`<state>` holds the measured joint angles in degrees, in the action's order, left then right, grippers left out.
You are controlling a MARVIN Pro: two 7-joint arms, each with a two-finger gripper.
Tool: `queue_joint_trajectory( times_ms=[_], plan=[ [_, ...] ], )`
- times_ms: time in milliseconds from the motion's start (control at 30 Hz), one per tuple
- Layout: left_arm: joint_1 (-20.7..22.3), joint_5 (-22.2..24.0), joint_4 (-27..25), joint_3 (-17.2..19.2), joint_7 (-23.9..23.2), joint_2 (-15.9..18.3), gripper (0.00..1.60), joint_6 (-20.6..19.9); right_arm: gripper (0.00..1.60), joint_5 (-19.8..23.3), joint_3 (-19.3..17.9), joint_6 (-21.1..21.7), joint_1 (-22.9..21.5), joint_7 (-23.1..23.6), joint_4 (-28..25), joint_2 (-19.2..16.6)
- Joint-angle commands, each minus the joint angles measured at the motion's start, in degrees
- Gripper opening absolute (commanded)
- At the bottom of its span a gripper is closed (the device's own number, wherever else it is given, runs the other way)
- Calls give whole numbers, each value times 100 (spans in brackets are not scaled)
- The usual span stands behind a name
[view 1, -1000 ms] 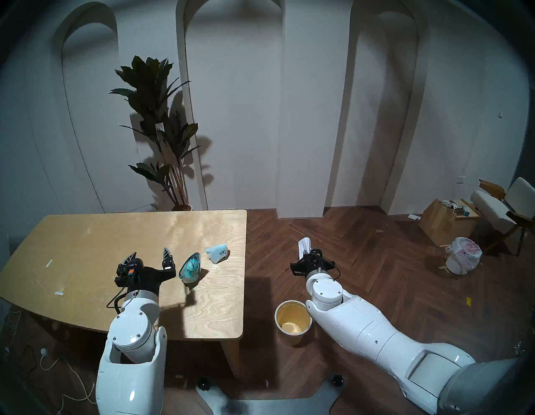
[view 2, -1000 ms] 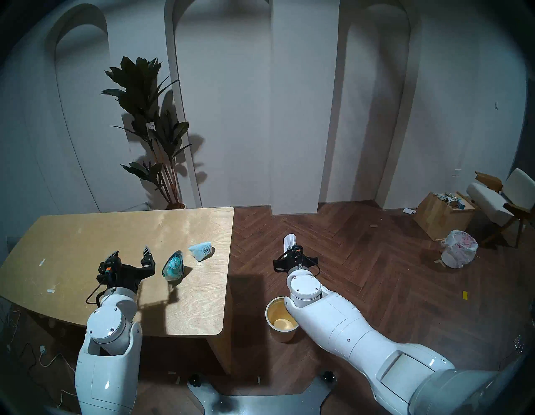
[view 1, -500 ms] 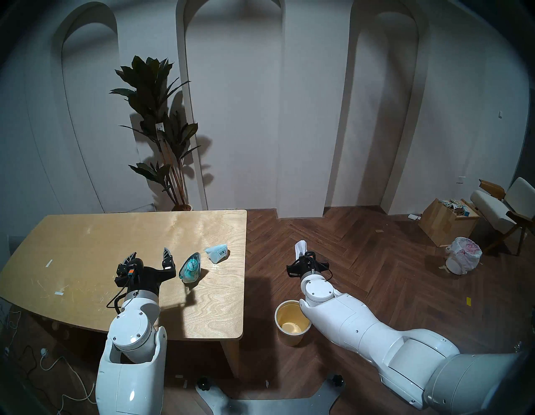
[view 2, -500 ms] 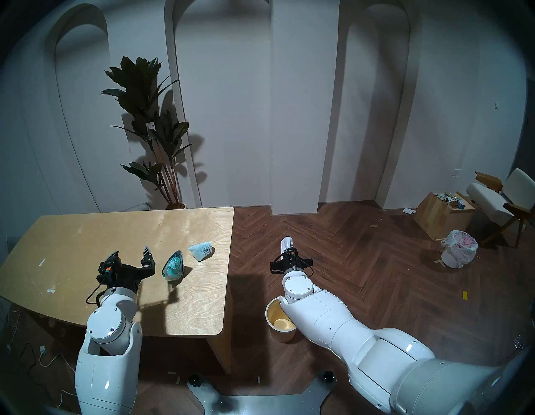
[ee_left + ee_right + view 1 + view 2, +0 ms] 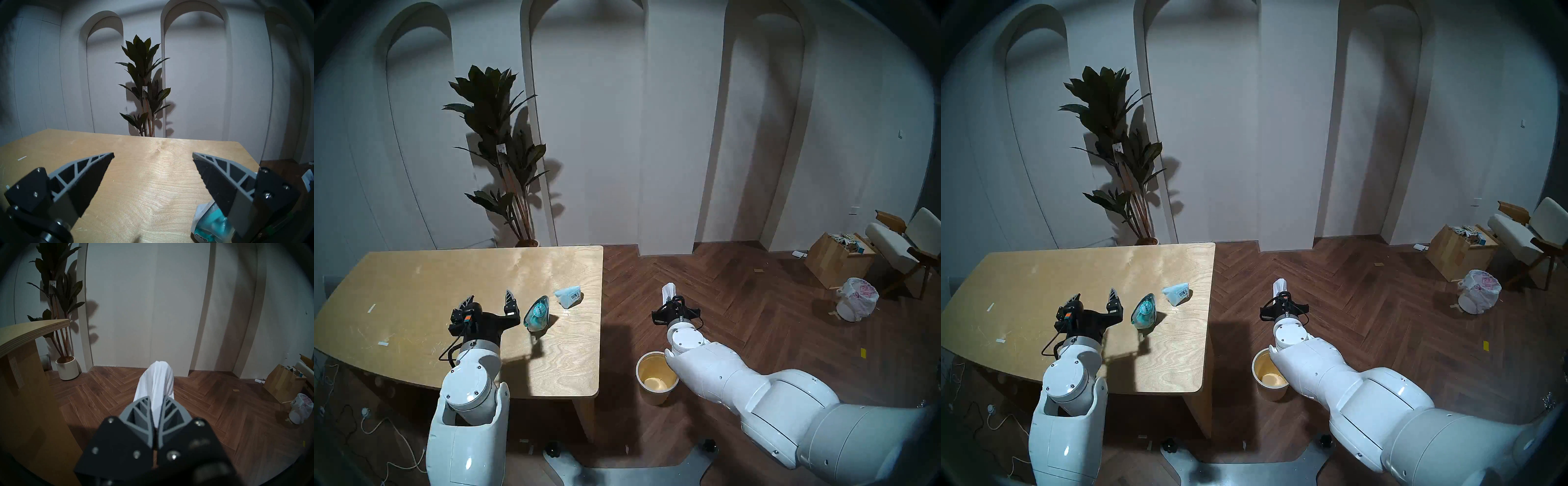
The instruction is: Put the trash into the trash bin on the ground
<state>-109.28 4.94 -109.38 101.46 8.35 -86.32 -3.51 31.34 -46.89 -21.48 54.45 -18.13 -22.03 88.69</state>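
The right gripper point(image 5: 155, 400) was clenched on the near end of the white ribbed wrapper point(image 5: 157, 378), which looked very light, soft and crumpled, so a pinch at one end seemed enough, though such a thin thing may cling to the pads at release. Its long axis pointed forward, away from the wrist and out over the floor, past the trash bin point(image 5: 656, 377) that stood lower and nearer to the robot. The left gripper point(image 5: 489, 299) was released and empty above the table point(image 5: 415, 271), just beside the stiffer, slippery-looking blister pack point(image 5: 537, 313), with the pale blue packet point(image 5: 569, 296) near the table's right edge.
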Motion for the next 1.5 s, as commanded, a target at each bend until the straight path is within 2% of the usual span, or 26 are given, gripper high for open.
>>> queue_joint_trajectory(
  times_ms=[0,633,1300,1333,1367,1400,1467],
  plan=[
    [45,-13,-111,5,11,9,160,48,0,31,-43,-277,-350,145,287,295],
    [42,-8,-113,-1,21,17,160,51,0,9,-109,-602,-574,392,1020,560],
    [39,-2,-114,-8,32,27,160,53,0,-32,-138,-763,-608,635,1305,617],
    [39,-2,-115,-8,33,27,160,53,23,-36,-139,-783,-599,642,1312,618],
    [39,-2,-115,-8,34,27,160,53,22,-40,-140,-799,-591,645,1317,618],
    [39,-2,-115,-9,34,28,160,54,14,-43,-144,-814,-586,650,1326,619],
    [38,-1,-115,-9,36,29,160,54,30,-33,-166,-833,-577,632,1345,625]
  ],
)
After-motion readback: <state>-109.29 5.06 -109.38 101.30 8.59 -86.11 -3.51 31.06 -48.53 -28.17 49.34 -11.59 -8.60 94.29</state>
